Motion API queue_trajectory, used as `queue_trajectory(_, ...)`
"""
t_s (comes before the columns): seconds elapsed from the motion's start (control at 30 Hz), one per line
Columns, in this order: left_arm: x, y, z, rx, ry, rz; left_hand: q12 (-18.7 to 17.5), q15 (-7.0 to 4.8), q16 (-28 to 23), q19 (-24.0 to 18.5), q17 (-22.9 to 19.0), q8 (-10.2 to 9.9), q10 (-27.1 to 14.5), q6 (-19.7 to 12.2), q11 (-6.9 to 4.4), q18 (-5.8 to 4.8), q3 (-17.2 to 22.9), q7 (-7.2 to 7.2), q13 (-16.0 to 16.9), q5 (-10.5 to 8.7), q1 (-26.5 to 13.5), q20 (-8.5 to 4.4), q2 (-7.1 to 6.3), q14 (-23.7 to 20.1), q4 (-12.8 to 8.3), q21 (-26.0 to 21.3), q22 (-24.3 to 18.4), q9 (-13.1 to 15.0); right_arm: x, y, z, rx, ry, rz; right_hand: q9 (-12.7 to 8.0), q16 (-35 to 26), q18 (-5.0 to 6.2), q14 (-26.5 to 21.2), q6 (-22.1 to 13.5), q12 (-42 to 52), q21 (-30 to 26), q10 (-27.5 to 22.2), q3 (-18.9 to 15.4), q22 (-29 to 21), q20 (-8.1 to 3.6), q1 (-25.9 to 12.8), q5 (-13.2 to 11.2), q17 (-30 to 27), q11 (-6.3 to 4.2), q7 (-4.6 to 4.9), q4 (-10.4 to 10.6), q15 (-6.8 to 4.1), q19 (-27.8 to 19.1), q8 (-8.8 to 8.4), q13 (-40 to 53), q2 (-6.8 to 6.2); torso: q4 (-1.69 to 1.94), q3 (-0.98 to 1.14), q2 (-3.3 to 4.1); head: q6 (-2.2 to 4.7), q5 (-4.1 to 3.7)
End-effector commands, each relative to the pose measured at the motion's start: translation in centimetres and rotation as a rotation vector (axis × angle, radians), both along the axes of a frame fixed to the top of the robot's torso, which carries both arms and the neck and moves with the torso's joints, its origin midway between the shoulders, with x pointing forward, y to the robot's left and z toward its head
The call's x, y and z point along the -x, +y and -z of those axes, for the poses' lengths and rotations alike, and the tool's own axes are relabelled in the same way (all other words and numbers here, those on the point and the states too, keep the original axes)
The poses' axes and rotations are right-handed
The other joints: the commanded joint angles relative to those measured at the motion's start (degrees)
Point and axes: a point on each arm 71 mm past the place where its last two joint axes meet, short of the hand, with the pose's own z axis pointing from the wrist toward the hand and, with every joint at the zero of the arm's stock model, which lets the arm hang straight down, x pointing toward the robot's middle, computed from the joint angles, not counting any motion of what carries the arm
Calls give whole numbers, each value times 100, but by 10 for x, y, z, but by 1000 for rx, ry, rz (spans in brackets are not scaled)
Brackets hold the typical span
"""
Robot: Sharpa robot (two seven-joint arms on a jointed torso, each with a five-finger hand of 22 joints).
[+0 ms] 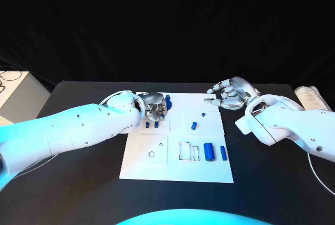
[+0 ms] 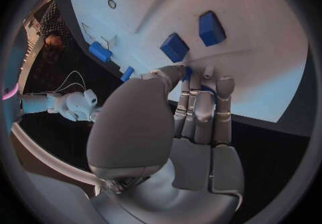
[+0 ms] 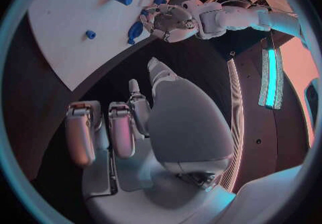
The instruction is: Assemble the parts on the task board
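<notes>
Left hand point(image 1: 155, 106) fingers curled on a blue part point(image 2: 188, 73) (grip unclear), right hand point(image 1: 228, 94) half-curled, empty, beside task board point(image 1: 175, 172)

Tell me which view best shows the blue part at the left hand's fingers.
The left wrist view: the blue part peeks out at the left hand fingertips. The head view has it mostly hidden; the right wrist view shows it small and distant.

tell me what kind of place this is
Likely a robotics lab test bench: a black table against dark drapes, a white task board holding small blue parts, and two white robot arms.
</notes>
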Motion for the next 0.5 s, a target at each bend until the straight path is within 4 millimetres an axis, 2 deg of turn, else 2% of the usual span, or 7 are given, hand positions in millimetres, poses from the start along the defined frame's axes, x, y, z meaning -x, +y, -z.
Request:
queue_trajectory(0.03, 1, -1, 2, -9, 19, 0, -58, -14, 32, 47, 47, 2, 82, 72, -12, -99, 42, -7, -11, -14, 78, -15, 27, 64, -82, 62, 60, 4, 1, 2, 0, 5, -5, -18, -6, -36, 55, 516, -34, -17, -7, -41, 5, 1257, 42, -46, 36, 1209, 15, 14, 7, 47, 427, 22, 401, 19, 3, -2, 2, -4, 0)
queue_trajectory(0.27, 0, -1, -2, 31, -24, -1, -219, -42, 82, 112, 166, -107, 266, 224, -29, -120, 185, -19, -47, -15, 65, -56, 55, 201, -273, 207, 210, -18, 1, 2, 0, 3, -3, -18, -6, -36, 55, 516, -34, -17, -7, -41, 5, 1257, 42, -46, 36, 1209, 15, 14, 7, 47, 427, 22, 401, 19, 0, -2, 4, 4, -3)
queue_trajectory(0.5, 3, -1, -7, 90, -47, 9, -326, -41, 85, 136, 172, -180, 317, 251, -22, -128, 239, -15, -70, -12, 19, -58, 44, 229, -333, 256, 264, -32, 1, 2, 0, 2, -2, -18, -6, -36, 55, 516, -34, -17, -7, -41, 5, 1257, 42, -46, 36, 1209, 15, 14, 7, 47, 427, 22, 401, 19, 1, -3, 2, 27, -5)
